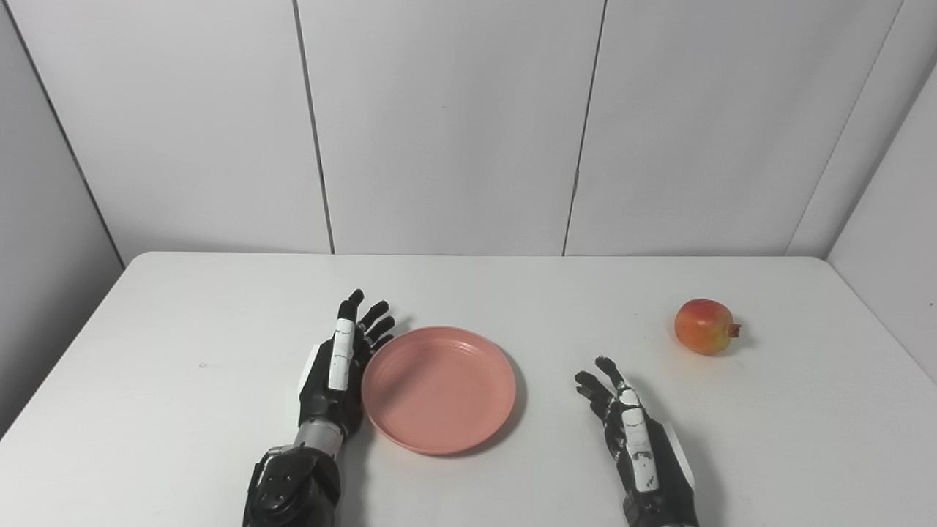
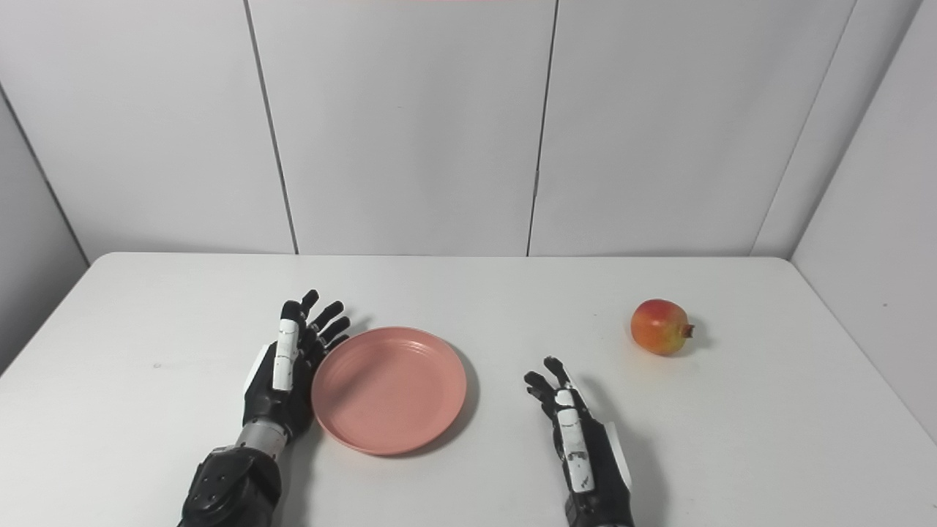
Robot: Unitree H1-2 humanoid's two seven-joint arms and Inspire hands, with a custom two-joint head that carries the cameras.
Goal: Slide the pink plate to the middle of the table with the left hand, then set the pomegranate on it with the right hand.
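So the pink plate [image 1: 438, 388] is sitting flat on the white table [image 1: 183, 410], pretty much in the middle left-to-right and a bit toward the near edge. The left hand [image 1: 340, 366] is pressed right up along the plate's left rim, standing on its edge with the palm facing the plate, fingers [image 1: 375, 322] stretched out straight and only slightly fanned, pointing away from the robot. It isn't gripping anything, just flat against the rim or very nearly so; can't quite tell from here if there's an actual sliver of gap. The right hand [image 2: 578, 439] is over on the right side of the plate, clearly apart from it, also open with the fingers extended and a little spread, nothing held, angled up and slightly to the left. The pomegranate [image 2: 661, 326] is lying on its own further back and to the right, well apart from the plate and beyond the right hand's fingertips, with its little crown end pointing to the right. It's reddish with a yellow-orange patch. Behind the table are plain light grey wall panels [image 1: 446, 124] with thin vertical seams. As for writing or logos, I can't make out any on the plate, hands or panels.
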